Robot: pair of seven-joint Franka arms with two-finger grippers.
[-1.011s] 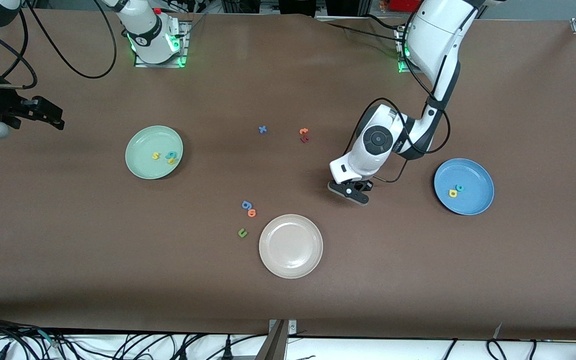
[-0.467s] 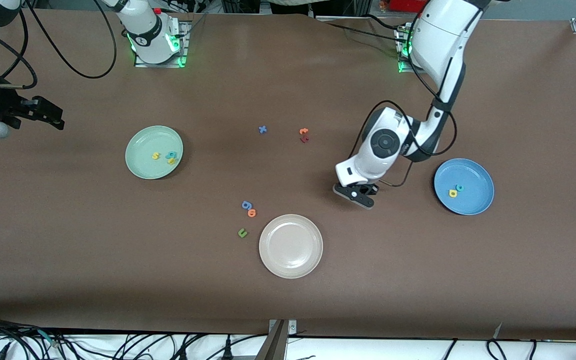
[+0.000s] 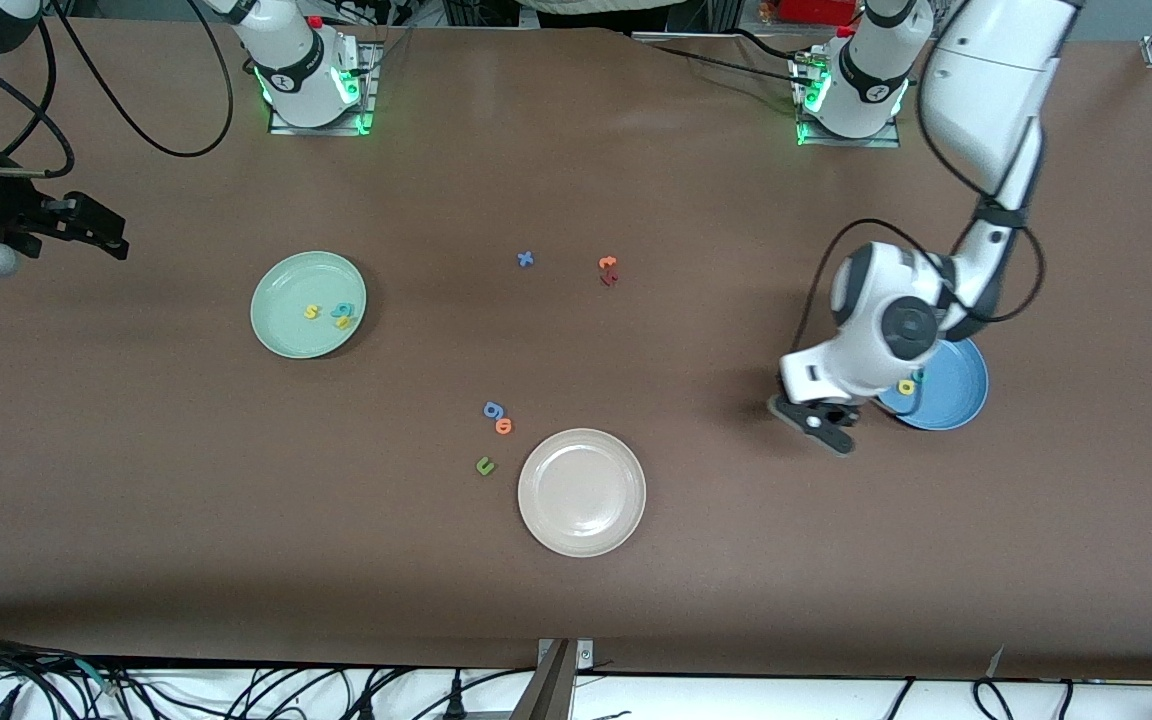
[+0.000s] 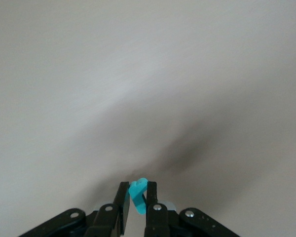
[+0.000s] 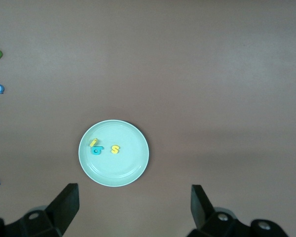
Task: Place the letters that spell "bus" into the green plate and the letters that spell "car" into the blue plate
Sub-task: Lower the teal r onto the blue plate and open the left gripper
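- The left gripper [image 3: 829,428] is at the right of the frame, over the table just beside the blue plate [image 3: 951,395], clenched on a thin teal letter [image 4: 138,194].
- In the blue plate lie a yellow letter [image 3: 905,386] and a teal one, partly hidden by the arm.
- The right gripper [image 3: 86,225] waits at the upper left edge, its jaws wide apart.
- The green plate [image 3: 281,300], left of centre, holds the yellow s [image 3: 311,312], the teal b [image 3: 342,310] and the yellow u [image 3: 343,322].

The pale green plate [image 3: 308,304] toward the right arm's end of the surface holds a yellow s [image 3: 311,312], teal b [image 3: 343,310] and yellow u [image 3: 343,322]. The blue plate [image 3: 948,395] toward the left arm's end holds a yellow a [image 3: 905,386] and teal c [image 3: 918,376]. The thin teal r [image 4: 137,193] is pinched upright in the left hand [image 4: 136,202].
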